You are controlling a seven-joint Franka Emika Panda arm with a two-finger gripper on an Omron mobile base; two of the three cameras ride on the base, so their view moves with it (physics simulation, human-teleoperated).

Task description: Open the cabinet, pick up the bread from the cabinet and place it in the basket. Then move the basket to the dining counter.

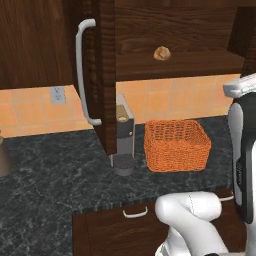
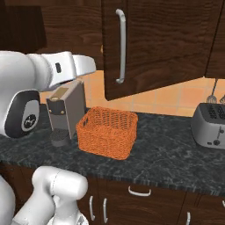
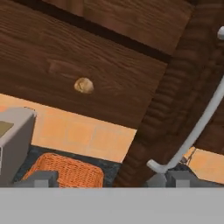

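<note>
One small bread (image 1: 161,53) roll sits alone on the shelf of the open cabinet (image 1: 175,30), above the basket (image 1: 176,145). It looks light, rounded and crusty, likely soft enough to dent, so a gentle pinch across its middle should do. The cabinet is dark grained wood with a curved pale bar handle (image 1: 83,72). The basket is stiff orange wicker, rectangular, on the black speckled desk (image 1: 50,175) beside a grey coffee machine (image 1: 124,140). In the hand view, the jaws stand released, holding nothing.

Basket (image 3: 65,171) lower part cut by hand view edge. Coffee machine (image 1: 125,145) partly behind open cabinet door (image 1: 102,75). Toaster (image 2: 211,125) cut at right edge.
</note>
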